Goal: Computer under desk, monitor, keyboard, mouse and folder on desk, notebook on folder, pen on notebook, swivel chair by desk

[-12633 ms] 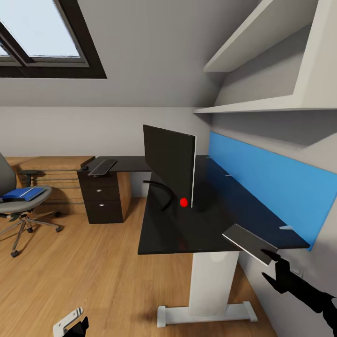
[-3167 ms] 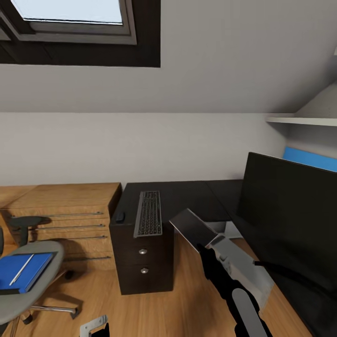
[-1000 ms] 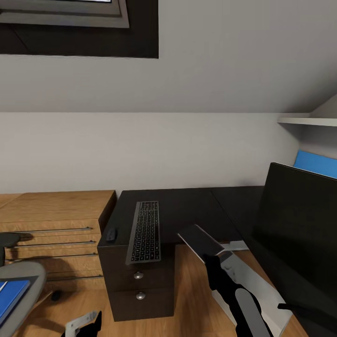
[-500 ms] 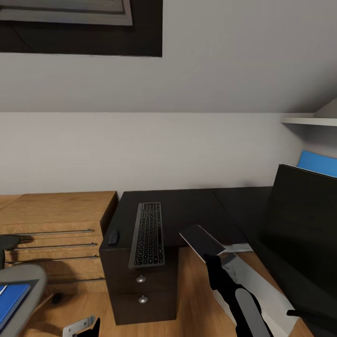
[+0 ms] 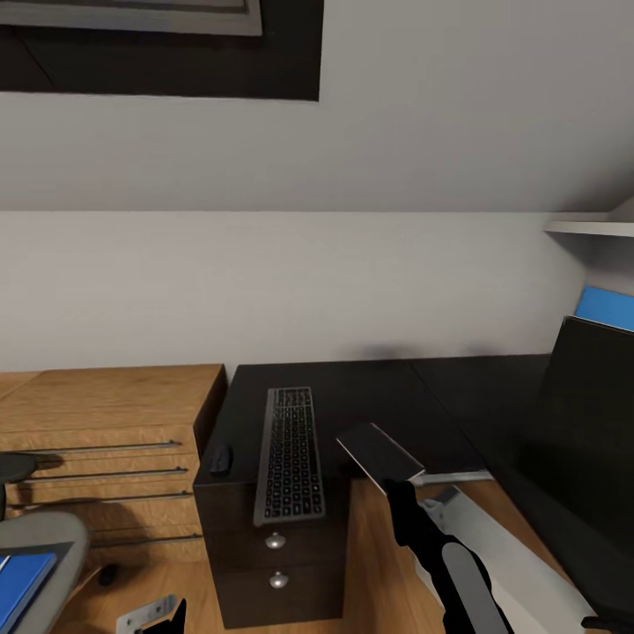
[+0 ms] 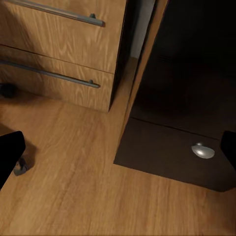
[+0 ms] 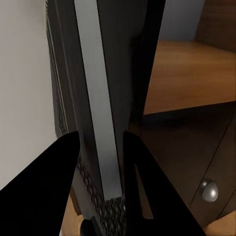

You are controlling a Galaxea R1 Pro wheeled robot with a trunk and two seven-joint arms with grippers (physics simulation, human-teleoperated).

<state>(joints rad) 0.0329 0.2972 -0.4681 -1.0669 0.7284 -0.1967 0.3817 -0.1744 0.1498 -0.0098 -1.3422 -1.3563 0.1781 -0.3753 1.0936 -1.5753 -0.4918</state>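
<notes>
Closer now to the desk (image 5: 370,396), the right gripper (image 5: 392,482) stays clamped on the notebook (image 5: 379,453), left jaws apart, keyboard (image 5: 289,453) and mouse (image 5: 218,460) at the desk's near edge, folder (image 5: 22,586) awaiting on the swivel chair (image 5: 44,537).

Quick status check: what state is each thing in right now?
right pincer: shut on the notebook, held in the air
left pincer: open
keyboard: flat on the desk, overhanging its front edge
mouse: on the desk beside the keyboard
drawers: closed
monitor: upright
</notes>
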